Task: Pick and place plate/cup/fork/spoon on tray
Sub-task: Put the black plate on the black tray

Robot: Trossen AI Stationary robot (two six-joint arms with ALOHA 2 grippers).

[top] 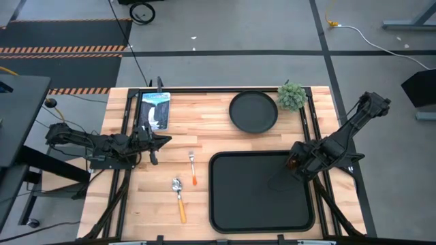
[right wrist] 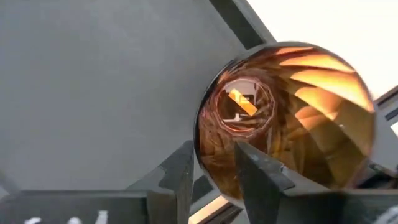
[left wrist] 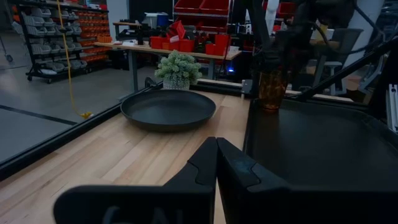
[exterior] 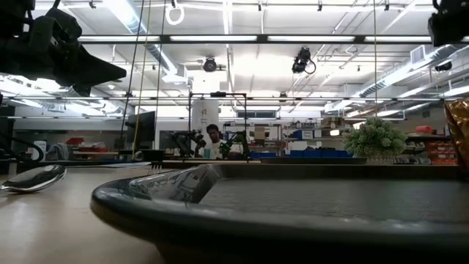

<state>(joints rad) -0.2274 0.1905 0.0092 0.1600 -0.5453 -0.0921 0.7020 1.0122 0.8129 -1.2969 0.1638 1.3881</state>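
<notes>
The black tray lies at the table's near right. My right gripper is open around the amber cup's rim over the tray's far right corner; the cup also shows in the left wrist view. The round black plate rests on the table beyond the tray. The fork and the spoon lie flat on the wood left of the tray. My left gripper is shut and empty, above the table's left part. My right gripper straddles the cup's rim, one finger inside the cup and one outside. The fingers come from above, pointing down. The cup stays upright; whether its base touches the tray I cannot tell.
A small potted plant stands at the far right, close to the plate. A flat printed card or tablet lies at the far left. Black frame rails run along the table's left and right sides. A person shows far off in the room.
</notes>
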